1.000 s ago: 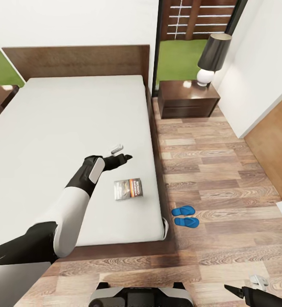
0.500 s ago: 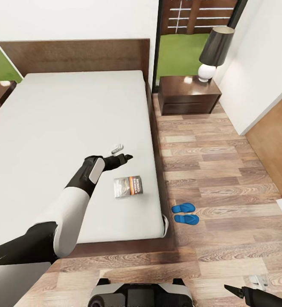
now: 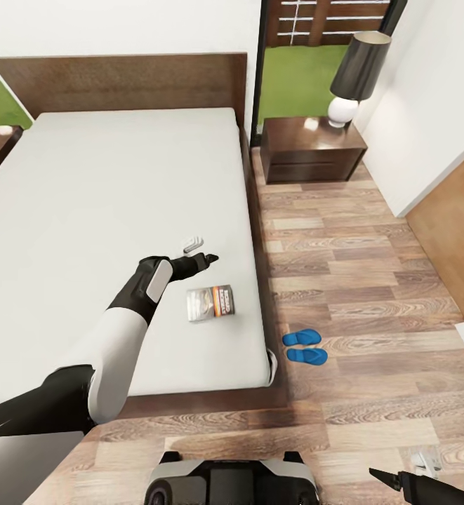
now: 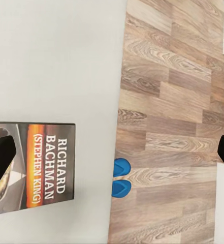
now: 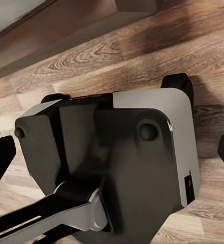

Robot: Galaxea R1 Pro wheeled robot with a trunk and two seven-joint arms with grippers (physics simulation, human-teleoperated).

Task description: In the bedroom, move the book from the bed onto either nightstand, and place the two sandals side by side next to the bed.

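Sandals (image 3: pixel 304 346) look paired by the bed (image 3: pixel 105 175); paperback (image 3: pixel 210 303) not moved, left hand (image 3: pixel 205 261) spread above it.

Small white object (image 3: pixel 193 244) over the mattress is part of my left gripper; green grass (image 3: pixel 295 84) shows beyond the window.

The bed (image 3: pixel 105 182) has a plain white mattress in a dark brown frame, and the book (image 3: pixel 210 303) lies flat on it close to the mattress's right edge, toward the foot corner, its cover facing up with an orange band. The wood-plank floor (image 3: pixel 358 280) runs along the bed's right side and past its foot; the two blue sandals (image 3: pixel 304 346) lie on it side by side just off the bed's right edge near the foot corner, and the nightstand (image 3: pixel 312 149) stands on it beside the headboard corner.
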